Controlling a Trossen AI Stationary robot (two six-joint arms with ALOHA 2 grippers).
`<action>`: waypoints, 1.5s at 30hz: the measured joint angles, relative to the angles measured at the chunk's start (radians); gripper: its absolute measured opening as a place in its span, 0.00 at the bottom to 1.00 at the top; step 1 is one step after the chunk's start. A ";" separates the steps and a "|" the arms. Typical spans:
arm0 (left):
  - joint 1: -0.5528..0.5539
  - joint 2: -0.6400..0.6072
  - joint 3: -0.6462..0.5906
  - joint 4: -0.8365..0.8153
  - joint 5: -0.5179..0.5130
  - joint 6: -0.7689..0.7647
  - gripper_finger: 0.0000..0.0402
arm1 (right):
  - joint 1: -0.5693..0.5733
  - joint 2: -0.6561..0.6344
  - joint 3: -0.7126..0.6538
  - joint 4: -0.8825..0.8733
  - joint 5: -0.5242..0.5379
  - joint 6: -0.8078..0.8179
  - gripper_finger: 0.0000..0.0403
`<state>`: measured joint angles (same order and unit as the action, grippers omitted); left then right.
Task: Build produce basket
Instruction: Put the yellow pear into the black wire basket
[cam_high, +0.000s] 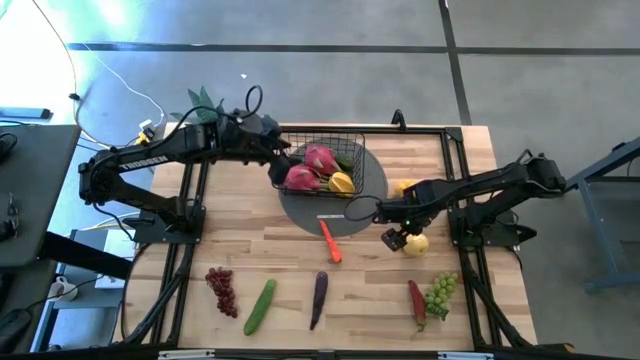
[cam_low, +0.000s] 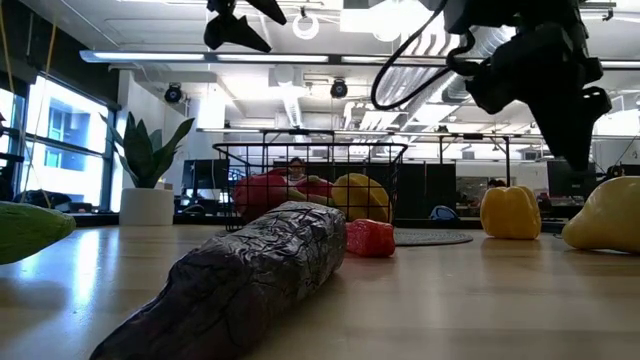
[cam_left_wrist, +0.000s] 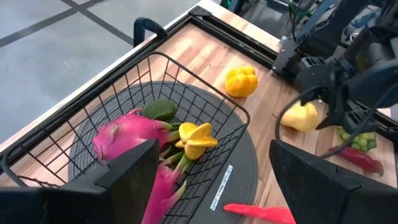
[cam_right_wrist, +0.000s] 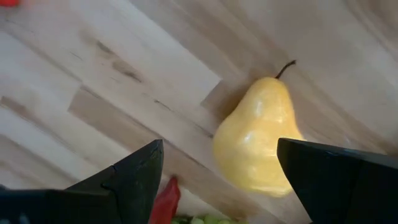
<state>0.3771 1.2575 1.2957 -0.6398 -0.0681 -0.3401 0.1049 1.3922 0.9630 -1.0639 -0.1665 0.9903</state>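
Since the right claw hangs wide open and empty, the pear right under it looks like the next grab. Farther off, the left claw hovers open over the basket, probably clearing out after dropping produce in.

I see grey concrete floor around the worktop, bright windows, ceiling strip lights, and possibly desks behind.
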 joint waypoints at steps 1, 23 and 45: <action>-0.004 0.000 0.000 -0.001 0.000 0.000 0.73 | 0.000 0.000 0.000 -0.001 0.016 -0.008 0.73; -0.033 0.000 0.000 -0.027 -0.052 0.003 0.73 | 0.002 0.001 0.000 -0.091 0.041 -0.035 0.73; -0.033 0.000 0.000 -0.022 -0.052 -0.004 0.73 | 0.088 0.031 -0.035 -0.107 0.055 0.026 0.73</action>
<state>0.3443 1.2579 1.2953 -0.6623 -0.1200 -0.3444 0.1928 1.4231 0.9277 -1.1705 -0.1119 1.0159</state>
